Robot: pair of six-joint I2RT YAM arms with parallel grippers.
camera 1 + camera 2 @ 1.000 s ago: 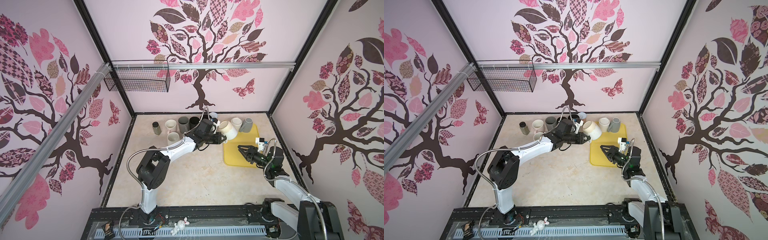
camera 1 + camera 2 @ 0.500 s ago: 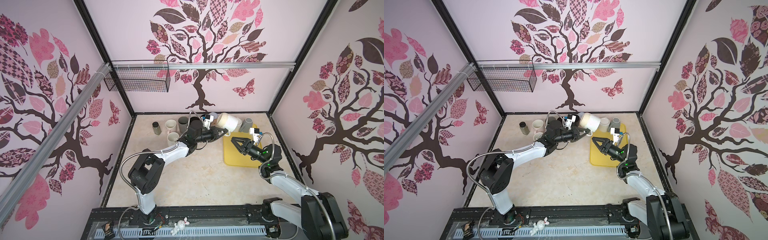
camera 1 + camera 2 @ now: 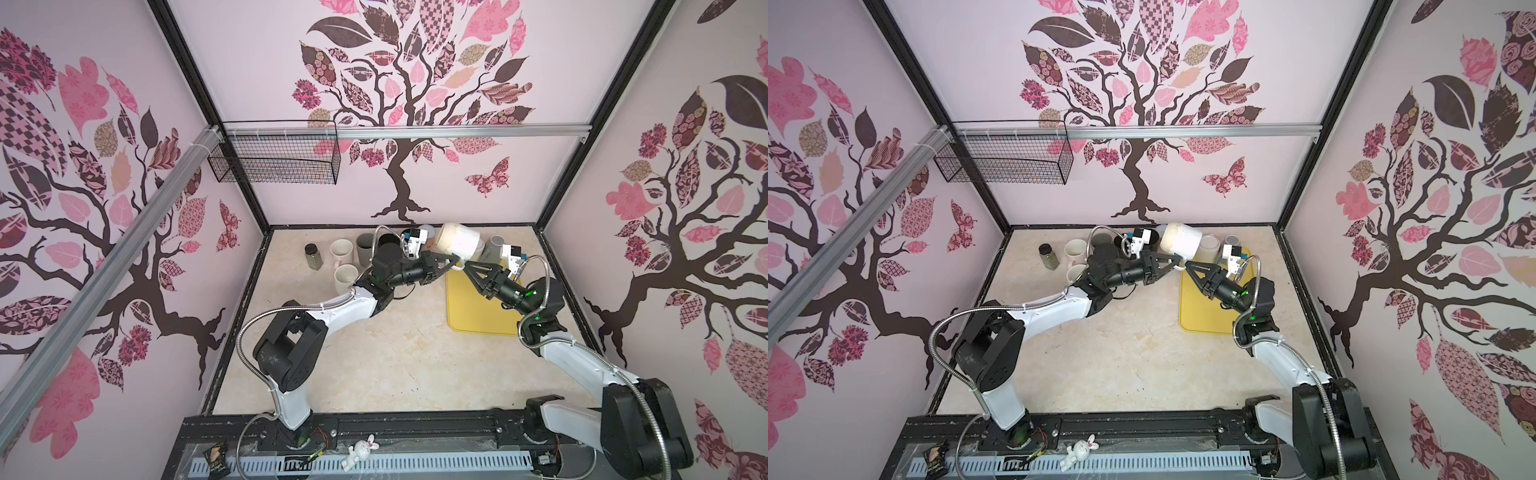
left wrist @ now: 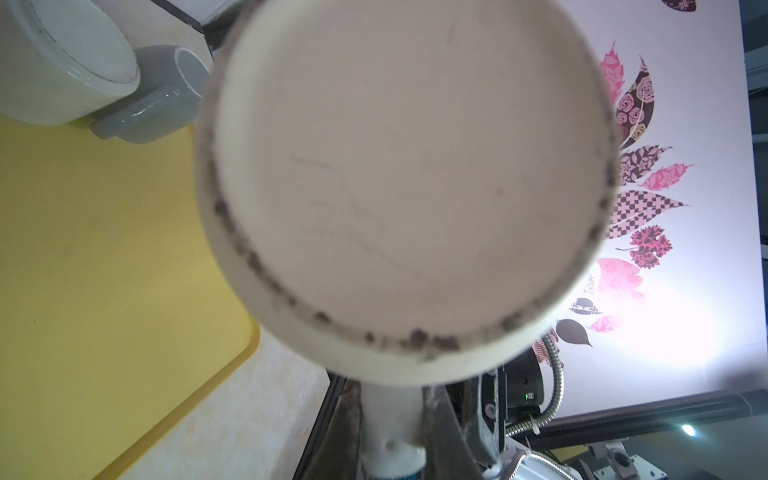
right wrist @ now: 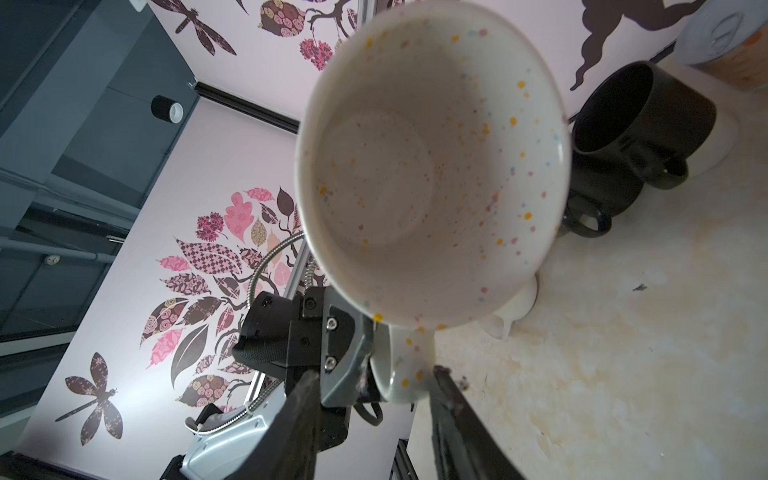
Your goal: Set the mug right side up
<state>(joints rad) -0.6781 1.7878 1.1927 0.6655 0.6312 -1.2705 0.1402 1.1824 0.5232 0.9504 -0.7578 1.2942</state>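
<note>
In both top views the cream speckled ceramic mug (image 3: 459,245) (image 3: 1181,243) hangs in the air over the back edge of the yellow plastic tray (image 3: 478,309) (image 3: 1204,309). It is clearly higher than a second ago, when it was low by the tray's back corner. The left pincer (image 3: 452,262) (image 3: 1173,261) holds it by the handle, clamped narrow. The mug lies roughly on its side, base toward the left. The right pincer (image 3: 467,266) (image 3: 1187,266) has risen from low over the tray, and its tips now sit just beside the left pincer's.

In the left wrist view the mug's flat, scuffed base (image 4: 407,178) fills most of the picture. The handle (image 4: 392,419) runs down into the left pincer. The tray (image 4: 104,249) and the pale stone-look worktop (image 4: 249,415) lie well beneath.

In the right wrist view we look straight into the mug's open mouth (image 5: 432,166). The right pincer (image 5: 374,376) stands partly open, with one jaw on either side of the handle (image 5: 409,365) and neither yet pressing it. The left pincer (image 5: 332,345) grips that same handle.

We judge the turn about half done. The lift has made room, and a handover to the right pincer looks set up to finish rotating the mug rim-up.
</note>
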